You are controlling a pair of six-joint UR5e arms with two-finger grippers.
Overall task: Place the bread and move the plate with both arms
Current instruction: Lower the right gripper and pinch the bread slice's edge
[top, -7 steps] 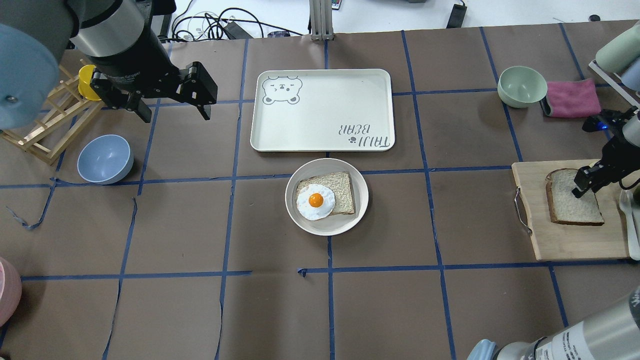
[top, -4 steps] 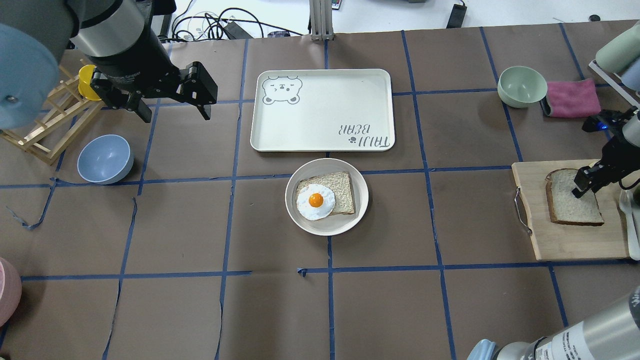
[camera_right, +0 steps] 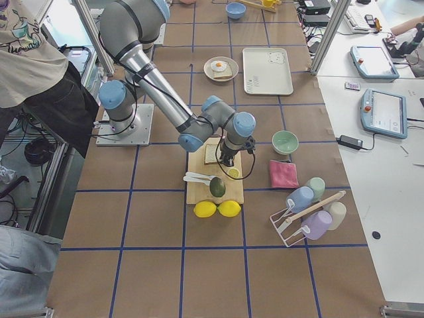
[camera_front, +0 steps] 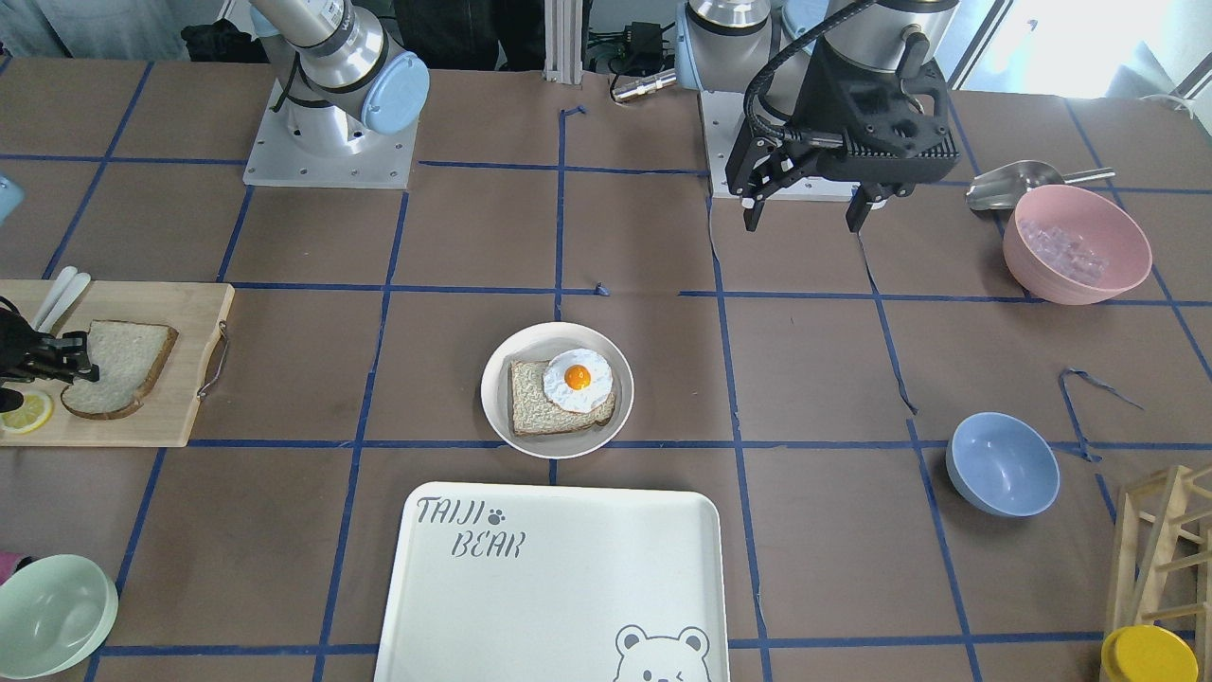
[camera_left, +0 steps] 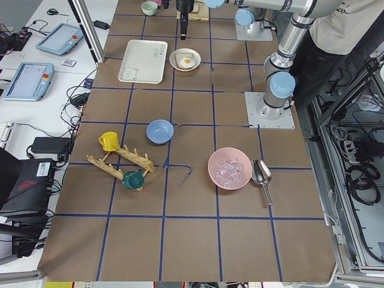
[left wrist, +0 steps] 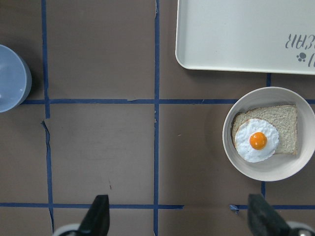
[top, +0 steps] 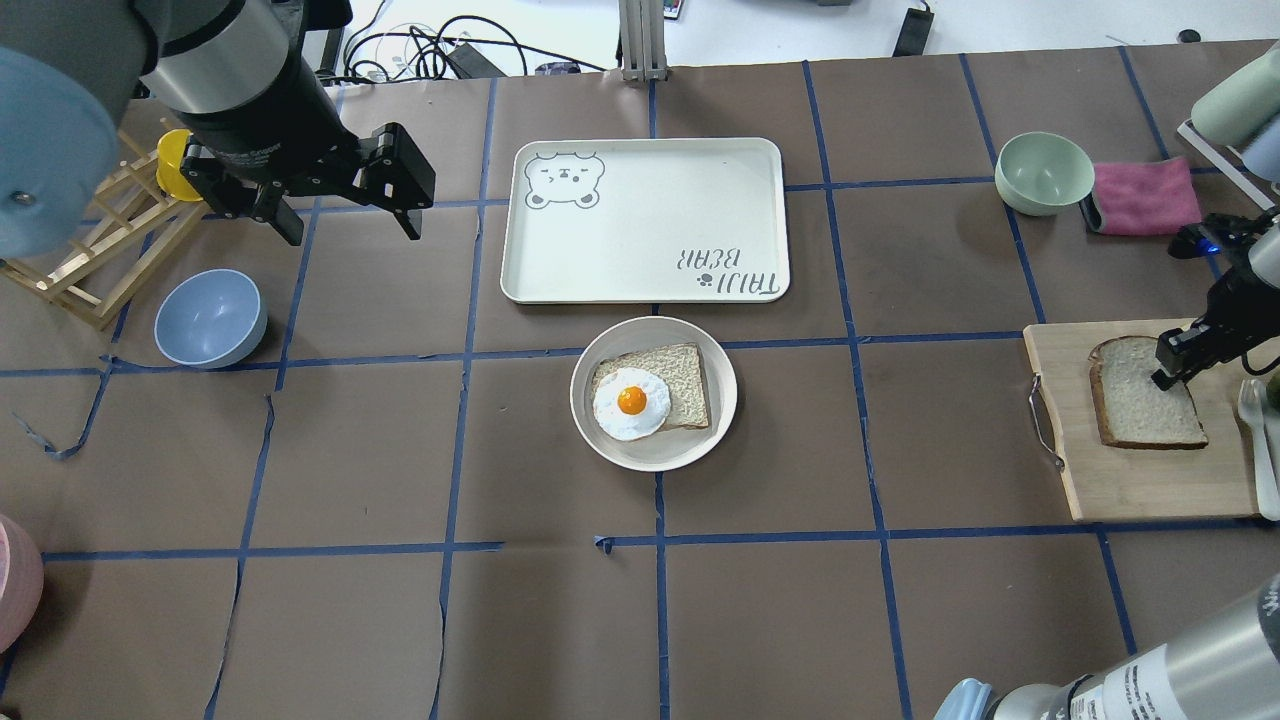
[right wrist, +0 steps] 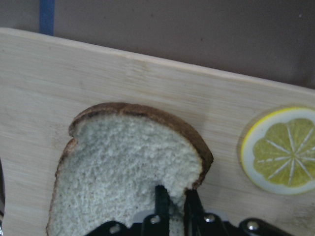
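Right gripper [right wrist: 175,195] clamps the bread [right wrist: 118,162], its lower edge out of frame.

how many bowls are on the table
3: pink bowl beside the metal scoop, blue bowl near the wooden rack, green bowl by the pink cloth. None appear hidden.

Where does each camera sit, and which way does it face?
Front: across the table, facing the robot; left hand upper right.
Overhead: behind the robot, looking forward-down; left arm, right arm.
Left side: table's end; left arm near.
Right side: opposite end; right arm near.
Left wrist: straight down; plate, fingertips.
Right wrist: close on bread; fingers.
Front, overhead share the plate.
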